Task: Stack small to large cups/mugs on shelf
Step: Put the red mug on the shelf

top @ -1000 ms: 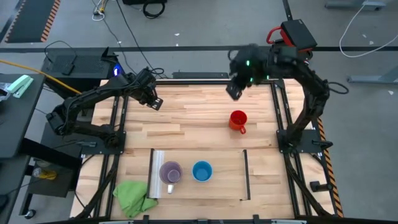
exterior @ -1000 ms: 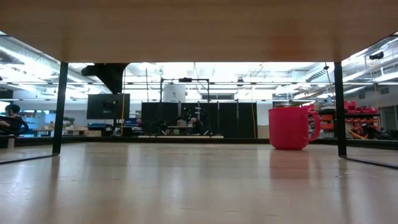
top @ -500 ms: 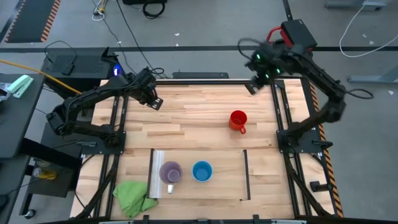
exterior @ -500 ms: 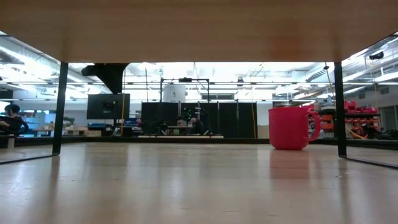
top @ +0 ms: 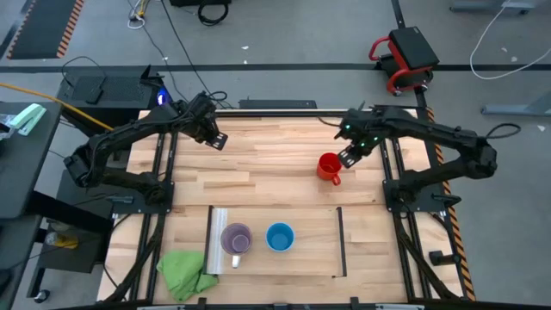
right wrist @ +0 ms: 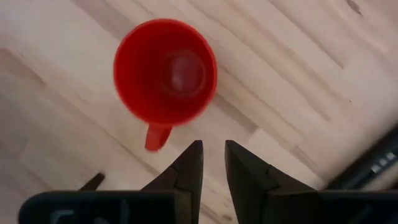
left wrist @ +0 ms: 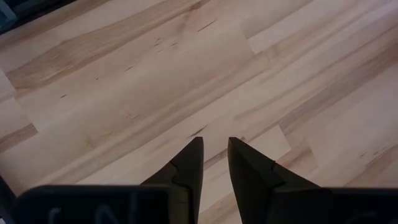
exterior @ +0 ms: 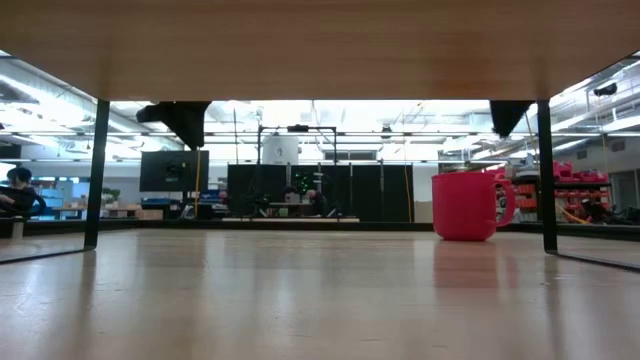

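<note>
The right pincer, fingers nearly together and empty, hovers just at 3 o'clock of the upright red mug on the counter. The purple mug and blue mug stand on the shelf. The left pincer, also narrow, waits at 10 o'clock.

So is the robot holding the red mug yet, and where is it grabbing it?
Nothing is held. The right end effector hangs above the red mug, fingers nearly together and bare. The left end effector holds nothing too.
</note>
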`<state>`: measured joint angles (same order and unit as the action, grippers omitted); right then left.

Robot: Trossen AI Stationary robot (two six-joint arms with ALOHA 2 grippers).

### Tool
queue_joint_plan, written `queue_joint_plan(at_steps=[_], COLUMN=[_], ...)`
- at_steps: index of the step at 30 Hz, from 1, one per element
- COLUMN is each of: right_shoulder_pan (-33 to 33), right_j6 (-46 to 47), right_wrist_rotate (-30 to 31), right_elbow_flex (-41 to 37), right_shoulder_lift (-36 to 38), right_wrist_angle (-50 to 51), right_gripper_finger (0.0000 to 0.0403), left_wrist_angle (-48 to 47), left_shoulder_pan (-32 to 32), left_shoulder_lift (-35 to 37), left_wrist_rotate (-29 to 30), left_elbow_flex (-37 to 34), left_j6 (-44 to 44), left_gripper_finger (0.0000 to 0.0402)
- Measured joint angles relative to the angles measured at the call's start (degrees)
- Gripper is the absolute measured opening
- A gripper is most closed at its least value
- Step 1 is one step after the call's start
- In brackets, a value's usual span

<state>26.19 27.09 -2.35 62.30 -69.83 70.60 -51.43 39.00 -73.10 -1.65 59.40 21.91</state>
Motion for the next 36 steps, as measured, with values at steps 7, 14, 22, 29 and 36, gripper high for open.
queue_joint_plan(at_steps=[7, 14, 22, 29, 36], right_shoulder_pan=[-0.08, 0.60, 3.09, 3.66, 2.32], right_j6=[0.01, -2.60, -4.19, -4.90, -5.22], right_wrist_rotate=[0.14, 0.34, 1.18, 0.61, 0.57], right_elbow_flex=[-1.76, -1.75, -1.75, -1.75, -1.75], right_shoulder_lift=[-4.54, -10.21, -11.94, -11.94, -13.39], right_wrist_angle=[-6.92, -8.62, -11.47, -11.46, -11.32], right_gripper_finger=[0.0075, 0.0075, 0.0075, 0.0075, 0.0075], left_wrist_angle=[-0.03, -0.08, -0.36, -0.31, -0.48], left_shoulder_pan=[-0.02, -0.02, -0.02, -0.02, -0.02], left_shoulder_lift=[0.00, 0.00, 0.00, 0.00, 0.00], left_wrist_rotate=[0.02, 0.02, 0.02, 0.02, -0.08], left_elbow_flex=[0.00, 0.00, 0.00, 0.00, 0.00], left_j6=[0.02, 0.02, 0.02, 0.00, 0.00], left_gripper_finger=[0.0090, 0.0091, 0.0090, 0.0093, 0.0094])
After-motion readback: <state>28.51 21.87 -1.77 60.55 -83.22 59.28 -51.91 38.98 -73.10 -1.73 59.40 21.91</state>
